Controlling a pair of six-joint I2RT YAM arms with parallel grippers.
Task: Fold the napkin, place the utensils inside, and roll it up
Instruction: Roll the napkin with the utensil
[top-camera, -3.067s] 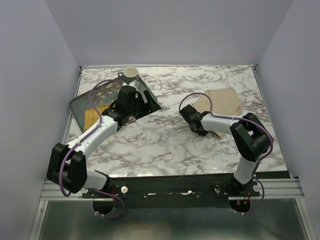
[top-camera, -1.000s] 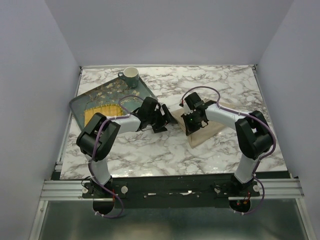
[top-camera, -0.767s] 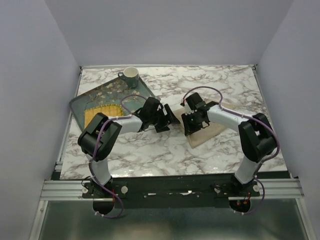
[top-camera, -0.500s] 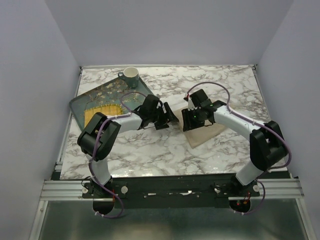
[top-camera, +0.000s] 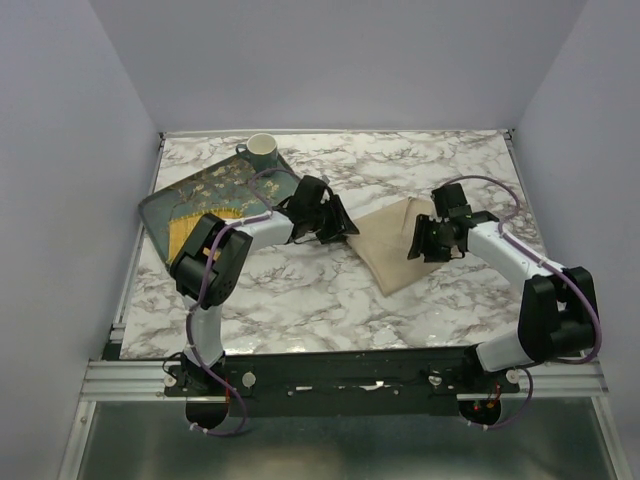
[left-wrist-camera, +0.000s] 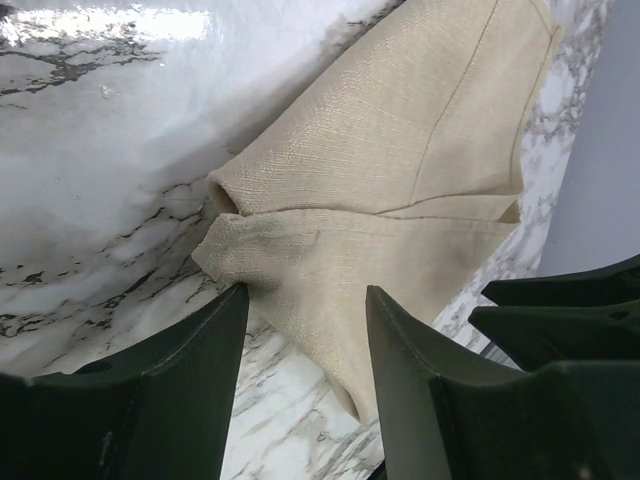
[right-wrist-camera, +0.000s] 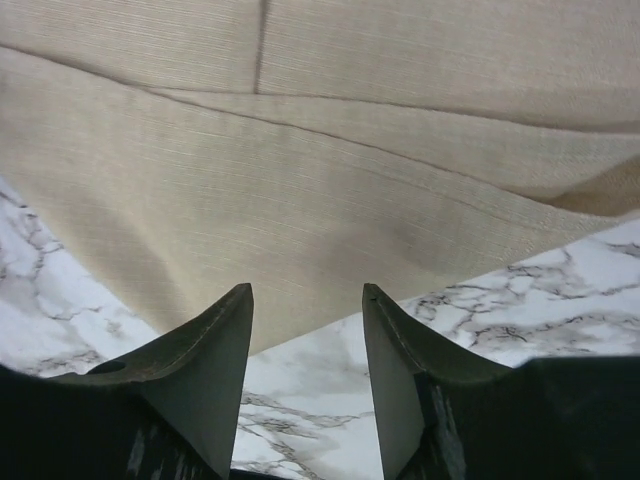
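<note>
The napkin (top-camera: 392, 248) lies on the marble counter (top-camera: 300, 290) just to the right of the dark floral tray (top-camera: 160, 205), well apart from the cup (top-camera: 262, 148) that sits at the tray's far corner. It lies doubled over. In the left wrist view the napkin (left-wrist-camera: 400, 180) shows one layer lapped over another, with a small open loop at the corner that points toward the tray. A hem line runs across the top layer.

The left tool (top-camera: 342, 230) sits between the tray and the napkin. Seen from its own camera, the left tool (left-wrist-camera: 305, 298) has its fingers apart and holds nothing, and the looped corner lies just ahead of the gap. The right tool (top-camera: 417, 245) is on the side of the napkin away from the tray. In the right wrist view the right tool (right-wrist-camera: 305, 295) is also spread and empty. The napkin (right-wrist-camera: 330, 150) fills the upper part of that view, and its edge crosses just ahead of the fingertips.

My reading is that the folding step is in hand or just finishing, since the cloth is layered but not flat at the tray-side corner. I cannot make out a spoon anywhere, not even on the tray. The next move probably calls for pressing that looped corner flat or squaring the layers. After that the spoon has to be found and laid along one folded edge before any rolling.
</note>
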